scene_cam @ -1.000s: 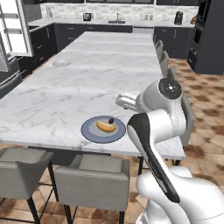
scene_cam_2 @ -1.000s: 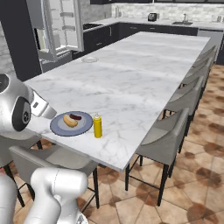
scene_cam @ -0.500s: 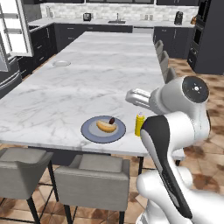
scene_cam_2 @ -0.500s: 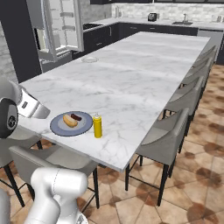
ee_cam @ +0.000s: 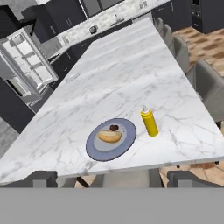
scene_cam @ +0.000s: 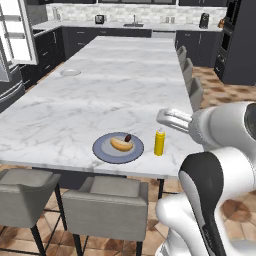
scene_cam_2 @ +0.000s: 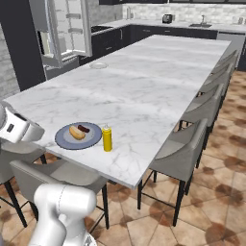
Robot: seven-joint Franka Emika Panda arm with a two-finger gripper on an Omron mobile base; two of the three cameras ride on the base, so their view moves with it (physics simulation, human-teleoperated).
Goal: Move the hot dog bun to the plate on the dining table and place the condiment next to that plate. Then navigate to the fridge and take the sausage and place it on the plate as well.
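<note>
Looking finished, or very nearly so, judging by how things are lying. Bun resting on the blue-grey plate near the close edge of the marble tabletop, with the dark sausage sitting on the same plate, touching or just beside the bun on its far side. Yellow bottle standing upright just beside the plate, on its right in the left base view, apart from the rim. Same layout showing from the other side: bun and sausage together on the plate, bottle next to it. Claw hanging high up, on the near side of the bottle, well clear of it, jaws spread wide and gripping nothing. Fridge standing at the far left with its door swung open, white shelves showing. Nothing left to carry, by the look of it; pulling the arm back being the only remaining step, if any.
</note>
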